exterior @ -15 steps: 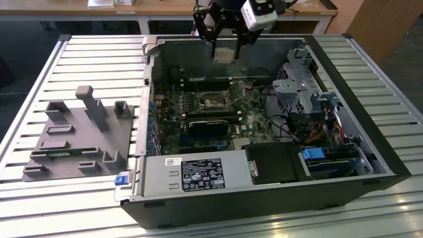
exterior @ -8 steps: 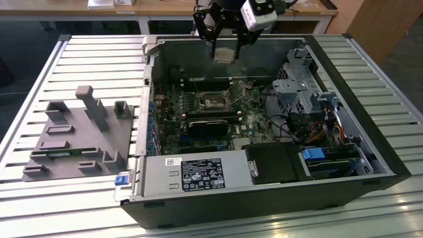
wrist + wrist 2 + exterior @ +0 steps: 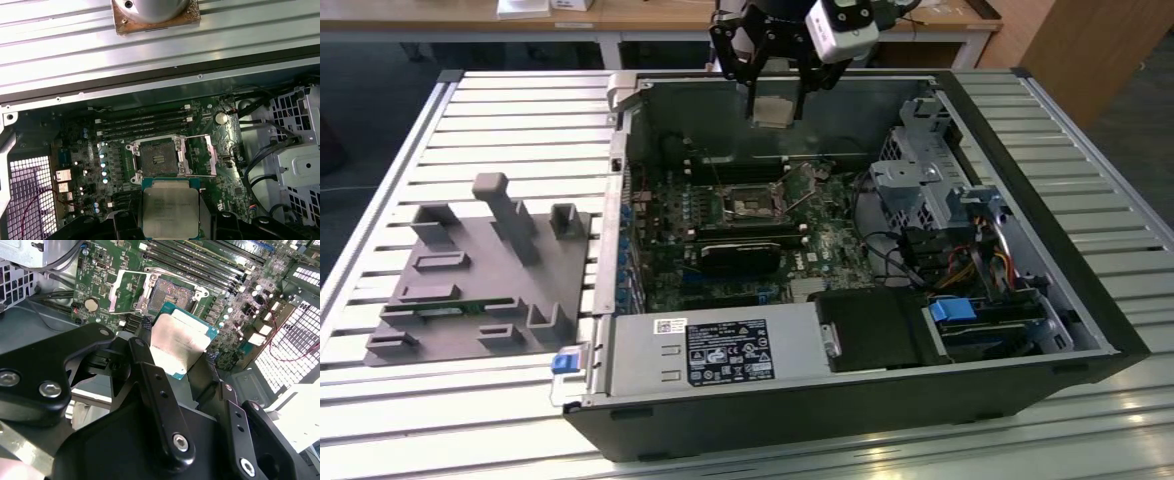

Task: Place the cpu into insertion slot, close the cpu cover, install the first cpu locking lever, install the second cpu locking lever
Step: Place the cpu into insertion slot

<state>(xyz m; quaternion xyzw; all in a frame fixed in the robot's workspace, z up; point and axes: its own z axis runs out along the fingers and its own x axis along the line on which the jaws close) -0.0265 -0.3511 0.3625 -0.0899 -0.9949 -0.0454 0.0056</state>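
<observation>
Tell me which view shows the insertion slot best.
The first wrist view: the insertion slot sits nearly square-on, uncovered. The second wrist view shows it obliquely, beyond the cpu; the exterior view, from afar.

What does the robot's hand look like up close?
The gripper is glossy black, built from chunky jointed bars pinned with round silver bolts. In the exterior view, a white box is mounted above it on the arm.

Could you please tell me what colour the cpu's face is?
Silvery-tan metal with a teal-green border; the cpu shows best in the second wrist view.
</observation>
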